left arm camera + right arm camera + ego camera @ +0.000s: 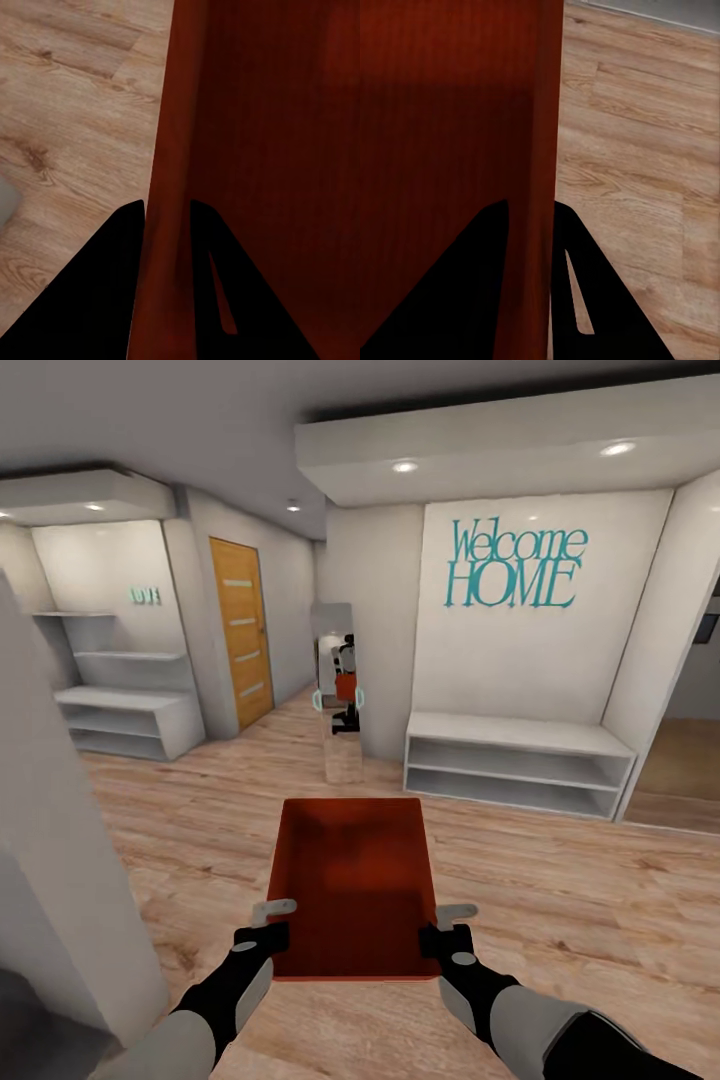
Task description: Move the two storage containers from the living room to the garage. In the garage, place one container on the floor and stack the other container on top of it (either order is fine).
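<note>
I hold one orange-red open-top storage container (pixel 352 885) in front of me, above a light wood plank floor. My left gripper (pixel 268 925) is shut on its left wall, and the left wrist view shows the thin red wall (pixel 169 225) pinched between the black fingers. On the opposite wall my right gripper (pixel 448 928) is shut; in the right wrist view that wall (pixel 540 217) sits between the fingers. The container is empty inside.
A white low shelf bench (pixel 518 760) stands ahead right under a "Welcome HOME" sign. A mirror (pixel 338 705) ahead reflects me. An orange wooden door (pixel 241 632) is at left, with white shelving (pixel 128 710) beside it. A white wall corner (pixel 60 880) is close on my left.
</note>
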`<state>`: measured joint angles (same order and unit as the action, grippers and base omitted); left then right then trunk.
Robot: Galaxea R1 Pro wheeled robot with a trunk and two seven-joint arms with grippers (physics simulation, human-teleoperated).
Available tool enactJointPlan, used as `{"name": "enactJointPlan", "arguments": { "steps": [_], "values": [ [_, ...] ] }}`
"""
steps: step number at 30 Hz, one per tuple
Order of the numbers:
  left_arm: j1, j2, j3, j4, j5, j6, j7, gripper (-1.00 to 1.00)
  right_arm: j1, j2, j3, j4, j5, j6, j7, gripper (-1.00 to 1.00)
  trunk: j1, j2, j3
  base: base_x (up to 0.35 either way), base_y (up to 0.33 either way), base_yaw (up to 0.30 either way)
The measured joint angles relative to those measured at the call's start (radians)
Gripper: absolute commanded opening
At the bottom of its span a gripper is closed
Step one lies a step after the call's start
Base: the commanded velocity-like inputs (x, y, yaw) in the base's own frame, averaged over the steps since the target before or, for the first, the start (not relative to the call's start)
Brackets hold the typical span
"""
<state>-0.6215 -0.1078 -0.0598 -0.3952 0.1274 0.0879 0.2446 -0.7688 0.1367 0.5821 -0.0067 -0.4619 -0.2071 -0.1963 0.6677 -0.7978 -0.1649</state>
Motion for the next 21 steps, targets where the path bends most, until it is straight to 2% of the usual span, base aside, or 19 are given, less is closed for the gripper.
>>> {"name": "enactJointPlan", "arguments": {
  "steps": [21],
  "values": [
    [0.000,-0.002,0.004,0.000,-0.002,-0.005,0.000,-1.00,-0.003,0.000,0.000,0.002,0.001,-0.003,0.002,-1.00,0.000,0.000,0.000,0.323,0.000,0.000]
  ]
}}
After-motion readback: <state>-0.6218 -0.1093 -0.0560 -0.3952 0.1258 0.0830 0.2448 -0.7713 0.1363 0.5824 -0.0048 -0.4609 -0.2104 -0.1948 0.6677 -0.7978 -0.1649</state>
